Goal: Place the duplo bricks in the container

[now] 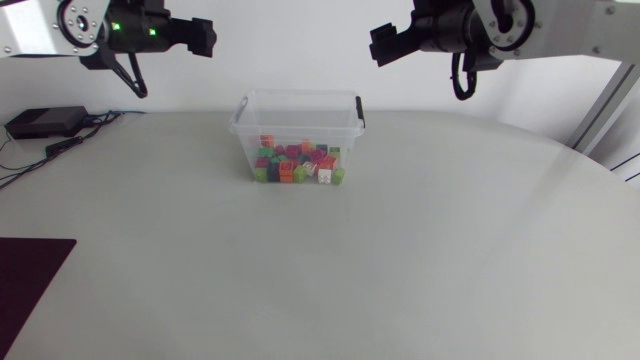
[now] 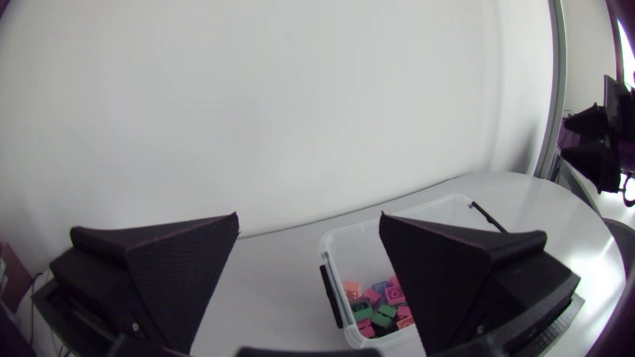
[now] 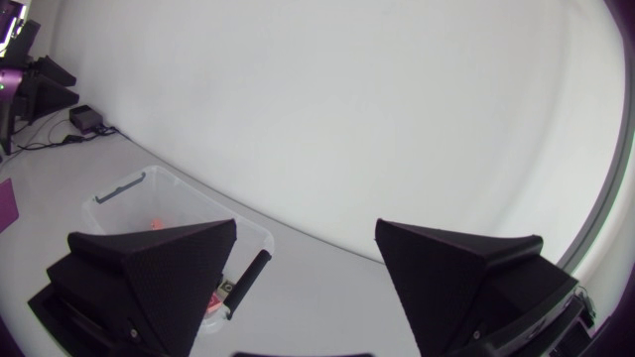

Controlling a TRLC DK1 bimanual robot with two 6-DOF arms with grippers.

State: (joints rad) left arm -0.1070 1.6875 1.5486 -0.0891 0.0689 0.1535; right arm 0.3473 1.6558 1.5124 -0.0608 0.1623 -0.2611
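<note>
Table (image 1: 400, 250): pale grey, round-edged. Left arm (image 1: 60, 25) and right arm (image 1: 540, 25) come in at the far corners, both held up off the table, one to either side of the container. Dark mat (image 1: 25, 285) lies at the near left corner. Container (image 1: 298, 96): clear plastic tub with a black clip (image 1: 359, 110) on its right end, standing on the far middle of the table, between and ahead of the two grippers. Black box (image 1: 45, 121) with cables sits at the far left edge. Left gripper (image 2: 308, 223): fingers spread wide, nothing between them. Right gripper (image 3: 306, 226): likewise spread wide and empty. Bricks (image 1: 298, 163): mixed green, pink, orange and red, heaped inside the container on its floor.
</note>
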